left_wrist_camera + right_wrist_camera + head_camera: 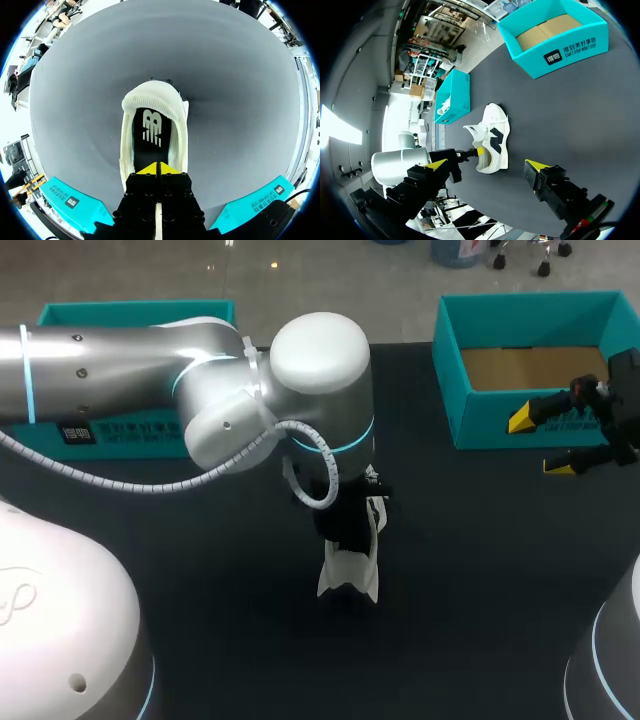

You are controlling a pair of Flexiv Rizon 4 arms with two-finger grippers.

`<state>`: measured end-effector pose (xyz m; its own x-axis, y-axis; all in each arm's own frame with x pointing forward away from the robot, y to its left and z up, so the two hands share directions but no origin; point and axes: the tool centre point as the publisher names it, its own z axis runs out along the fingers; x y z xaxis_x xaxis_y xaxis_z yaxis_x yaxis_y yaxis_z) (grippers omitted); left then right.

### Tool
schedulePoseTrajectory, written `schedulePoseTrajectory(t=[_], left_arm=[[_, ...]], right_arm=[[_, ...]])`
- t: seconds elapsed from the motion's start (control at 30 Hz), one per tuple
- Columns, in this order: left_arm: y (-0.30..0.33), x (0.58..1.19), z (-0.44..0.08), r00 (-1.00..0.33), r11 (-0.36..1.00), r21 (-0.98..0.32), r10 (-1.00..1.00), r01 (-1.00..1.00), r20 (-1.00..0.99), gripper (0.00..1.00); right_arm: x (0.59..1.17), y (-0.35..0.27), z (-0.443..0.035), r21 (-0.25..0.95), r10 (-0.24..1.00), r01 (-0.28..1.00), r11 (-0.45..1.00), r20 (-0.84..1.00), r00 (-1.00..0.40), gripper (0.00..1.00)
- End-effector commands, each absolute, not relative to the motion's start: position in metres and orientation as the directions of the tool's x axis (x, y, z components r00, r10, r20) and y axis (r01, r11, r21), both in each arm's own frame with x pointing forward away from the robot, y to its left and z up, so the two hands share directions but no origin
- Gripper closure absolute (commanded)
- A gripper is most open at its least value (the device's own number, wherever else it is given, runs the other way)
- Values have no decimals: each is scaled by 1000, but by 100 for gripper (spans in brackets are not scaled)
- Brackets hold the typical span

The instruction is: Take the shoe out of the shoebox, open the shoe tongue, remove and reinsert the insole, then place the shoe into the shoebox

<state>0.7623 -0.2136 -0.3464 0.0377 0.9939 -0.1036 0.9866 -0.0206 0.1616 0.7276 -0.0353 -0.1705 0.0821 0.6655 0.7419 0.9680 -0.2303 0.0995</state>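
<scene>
The white fabric sneaker (350, 570) sits mid-frame under the left claw (159, 169), whose yellow tips are pinched together at its heel opening; the right claw (540, 443) gapes wide at the right edge.

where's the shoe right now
In the head view the shoe stands on the table near its middle, mostly hidden under the wrist of the left arm; the open teal shoebox sits apart at the far right.
</scene>
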Motion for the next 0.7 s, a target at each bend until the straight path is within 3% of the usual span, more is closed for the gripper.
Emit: schedulePoseTrajectory(t=[0.03,0.43,0.47,0.53,0.57,0.6,0.7], left_arm=[[-214,763,-348,54,-38,164,994,986,-93,100],[-220,783,-353,108,-90,254,993,963,-56,100],[-220,785,-353,99,-81,260,994,962,-56,95],[-220,787,-354,94,-77,259,994,963,-55,53],[-220,788,-355,90,-73,257,994,964,-55,10],[-220,788,-355,90,-73,253,994,965,-55,0],[-221,790,-357,89,-73,251,995,965,-51,0]], right_arm=[[727,-35,-171,99,667,968,-232,740,84,0],[727,-35,-171,99,667,968,-232,740,84,0],[727,-35,-171,99,667,968,-232,740,84,0],[727,-35,-171,99,667,968,-232,740,84,0],[727,-35,-171,99,667,968,-232,740,84,0],[727,-35,-171,99,667,968,-232,740,84,0],[727,-35,-171,99,667,968,-232,740,84,0]])
